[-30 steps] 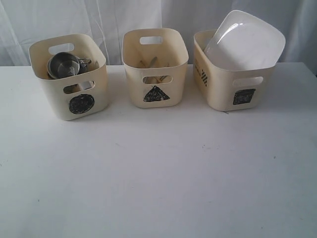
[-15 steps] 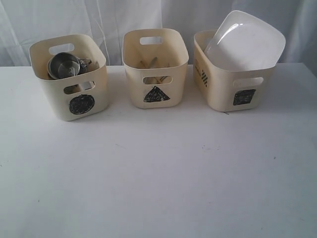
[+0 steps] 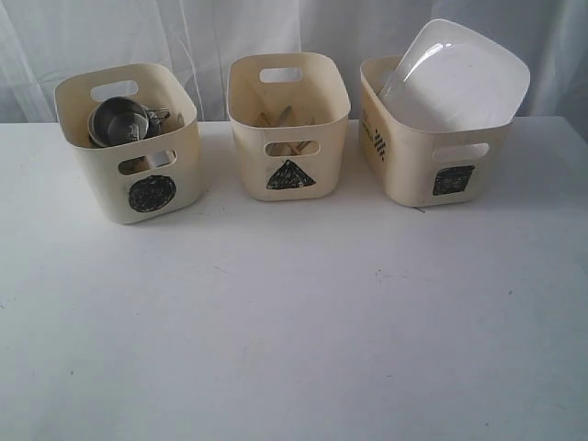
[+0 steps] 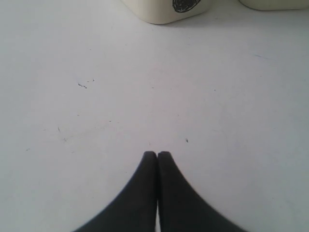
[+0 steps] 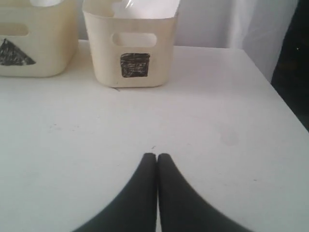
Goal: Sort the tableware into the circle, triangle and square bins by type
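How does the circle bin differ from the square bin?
The circle bin holds a steel mug inside; in the square bin a tilted white plate rises above the rim. The circle bin stands leftmost, the square bin rightmost. Both are cream tubs with handle slots.

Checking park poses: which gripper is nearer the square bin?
Right. The right gripper, shut, faces the square bin across the table; the left gripper, shut, faces the circle bin, with the square bin outside its view.

Probably a lab setup: white table, white curtain backdrop.
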